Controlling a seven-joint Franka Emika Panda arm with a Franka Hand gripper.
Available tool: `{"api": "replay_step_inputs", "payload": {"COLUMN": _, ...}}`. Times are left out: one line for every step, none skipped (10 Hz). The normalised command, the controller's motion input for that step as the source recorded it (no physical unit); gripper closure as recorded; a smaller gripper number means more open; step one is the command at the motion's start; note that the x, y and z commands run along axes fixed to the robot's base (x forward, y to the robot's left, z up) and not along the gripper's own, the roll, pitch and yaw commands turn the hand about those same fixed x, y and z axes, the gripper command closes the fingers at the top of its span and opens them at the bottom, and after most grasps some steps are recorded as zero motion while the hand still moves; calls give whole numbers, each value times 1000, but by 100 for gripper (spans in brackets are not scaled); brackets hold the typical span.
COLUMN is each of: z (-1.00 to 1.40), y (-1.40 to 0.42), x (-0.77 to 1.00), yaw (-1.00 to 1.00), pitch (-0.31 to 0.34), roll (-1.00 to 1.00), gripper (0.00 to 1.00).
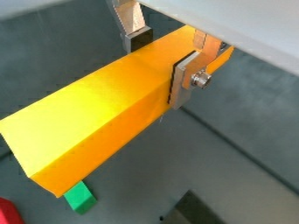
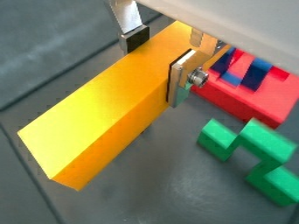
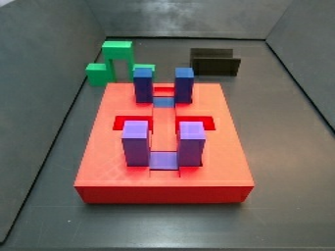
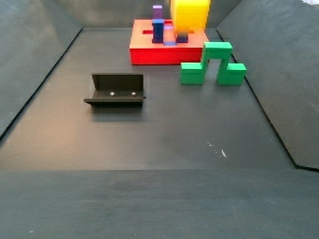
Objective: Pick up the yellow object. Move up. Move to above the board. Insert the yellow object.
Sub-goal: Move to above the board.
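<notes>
My gripper (image 1: 160,61) is shut on the yellow object (image 1: 93,109), a long smooth yellow-orange bar, with one pad on each long side near the middle; both wrist views show this grip (image 2: 159,59). In a side view the bar (image 4: 191,16) is held level at the top edge, over the far part of the board (image 4: 147,54). The board is a thick red slab with recessed slots and upright blue and purple blocks (image 3: 137,142). Its corner shows past the bar in a wrist view (image 2: 263,101). The other side view shows the board (image 3: 105,162) but neither bar nor gripper.
A green arch-shaped block (image 4: 210,63) lies on the floor beside the board, also in a wrist view (image 2: 246,149) and a side view (image 3: 116,61). The dark fixture (image 4: 116,91) stands apart on the floor (image 3: 216,62). Grey walls ring the floor.
</notes>
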Motion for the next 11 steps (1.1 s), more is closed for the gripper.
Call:
{"api": "replay_step_inputs", "payload": {"z": 775, "y": -4, "x": 17, "yaw": 5, "pitch": 64, "roll": 17, "gripper": 100}}
{"api": "replay_step_inputs", "payload": {"z": 501, "y": -4, "x": 21, "yaw": -1, "pitch": 64, "roll": 15, "gripper": 100}}
{"api": "replay_step_inputs", "payload": {"z": 189, "y": 3, "x": 49, "yaw": 4, "pitch": 49, "roll": 11, "gripper": 100}}
{"api": "replay_step_inputs", "payload": {"z": 208, "y": -1400, "x": -18, "yaw": -140, "pitch": 341, "roll": -86, "gripper": 100}}
{"api": "replay_step_inputs", "payload": {"z": 191, "y": -1400, "x": -22, "yaw": -110, "pitch": 325, "roll": -53, "gripper": 100}}
{"api": "replay_step_inputs", "payload": {"z": 196, "y": -1400, "x": -18, "yaw": -58, "pitch": 254, "roll": -22, "gripper": 100}}
{"api": "replay_step_inputs", "payload": {"z": 198, "y": -1400, "x": -12, "yaw": -31, "pitch": 188, "roll": -51, "gripper": 100}}
{"api": "replay_step_inputs", "payload": {"z": 201, "y": -1400, "x": -7, "yaw": -11, "pitch": 144, "roll": -36, "gripper": 100}}
{"api": "replay_step_inputs", "payload": {"z": 210, "y": -1400, "x": 4, "yaw": 3, "pitch": 116, "roll": -2, "gripper": 100}}
{"api": "replay_step_inputs", "payload": {"z": 215, "y": -1400, "x": 24, "yaw": -2, "pitch": 111, "roll": -13, "gripper": 100}}
{"api": "replay_step_inputs", "payload": {"z": 216, "y": -1400, "x": 49, "yaw": 4, "pitch": 116, "roll": 3, "gripper": 100}}
